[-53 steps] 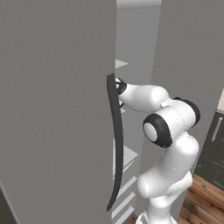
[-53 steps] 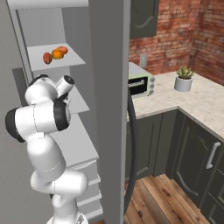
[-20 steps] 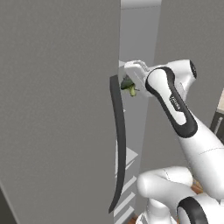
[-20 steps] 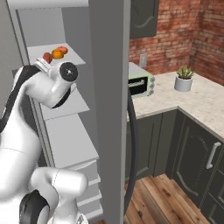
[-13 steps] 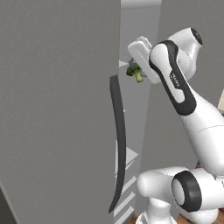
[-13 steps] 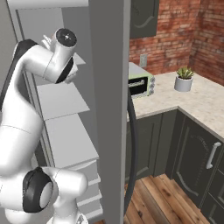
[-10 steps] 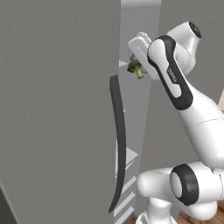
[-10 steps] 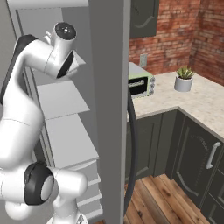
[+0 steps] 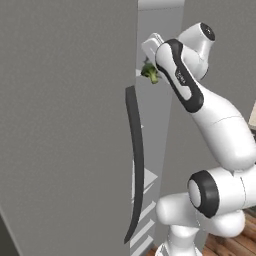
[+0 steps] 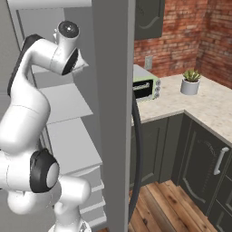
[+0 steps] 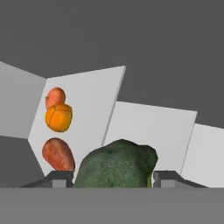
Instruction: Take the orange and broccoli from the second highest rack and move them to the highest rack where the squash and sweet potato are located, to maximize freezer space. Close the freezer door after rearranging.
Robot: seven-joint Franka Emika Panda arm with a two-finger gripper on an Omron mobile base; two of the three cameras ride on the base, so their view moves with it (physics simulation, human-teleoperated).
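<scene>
My gripper [image 11: 113, 179] is shut on the broccoli [image 11: 118, 162], a dark green lump held between the two fingertips [image 11: 59, 178]. In the left base view the broccoli [image 9: 150, 73] hangs under the raised hand, just past the edge of the open freezer door [image 9: 65, 125]. Ahead lies the highest rack [image 11: 94, 105], a white shelf. On it lie a pale red-orange piece [image 11: 55, 96], a bright orange round one [image 11: 59, 117] and the reddish-brown sweet potato [image 11: 57, 154]. I cannot tell which of the first two is the orange and which the squash.
The door's long dark handle [image 9: 135, 165] curves down beside my arm. Lower white racks [image 10: 63, 102] sit behind the arm inside the freezer. The other door's edge [image 10: 113, 113] stands to the right. A toaster oven [image 10: 146, 86] and a potted plant [image 10: 190, 81] are on the counter.
The arm has swung upward, lifting the broccoli from the height of the second rack to the height of the highest rack. The left door has shifted slightly; the other door and base have not moved.
</scene>
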